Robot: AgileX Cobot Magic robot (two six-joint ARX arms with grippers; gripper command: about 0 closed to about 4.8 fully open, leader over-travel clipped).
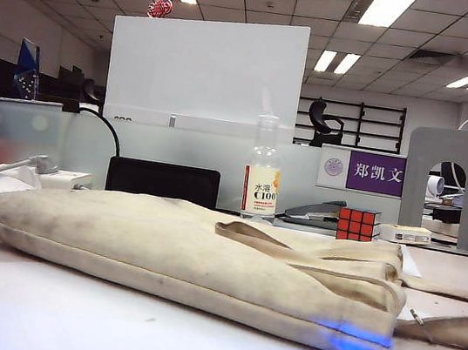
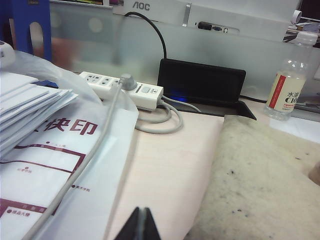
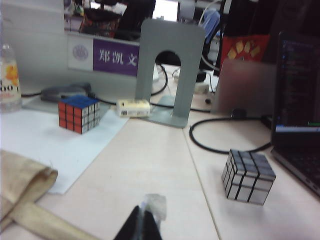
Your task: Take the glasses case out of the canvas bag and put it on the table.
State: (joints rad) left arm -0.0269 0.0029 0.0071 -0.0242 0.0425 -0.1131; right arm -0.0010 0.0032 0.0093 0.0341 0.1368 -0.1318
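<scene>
The canvas bag (image 1: 178,255) lies flat and closed across the table (image 1: 63,317), its strap handles trailing to the right. The glasses case is hidden from every view. Neither gripper shows in the exterior view. In the left wrist view my left gripper (image 2: 142,209) is shut and empty, well above the bare table (image 2: 170,160) beside the canvas bag (image 2: 260,180). In the right wrist view my right gripper (image 3: 141,210) is shut, with a small translucent scrap (image 3: 156,204) at its tip. It hangs over the table (image 3: 150,165) near the bag's handle end (image 3: 22,185).
A white plastic bag with papers (image 2: 45,150) and a power strip (image 2: 120,89) lie left of the bag. Behind stand a bottle (image 1: 262,175), a stapler (image 1: 312,211), a Rubik's cube (image 1: 358,223) and a grey bookend (image 1: 447,185). A mirror cube (image 3: 248,176) and a laptop (image 3: 300,100) are on the right.
</scene>
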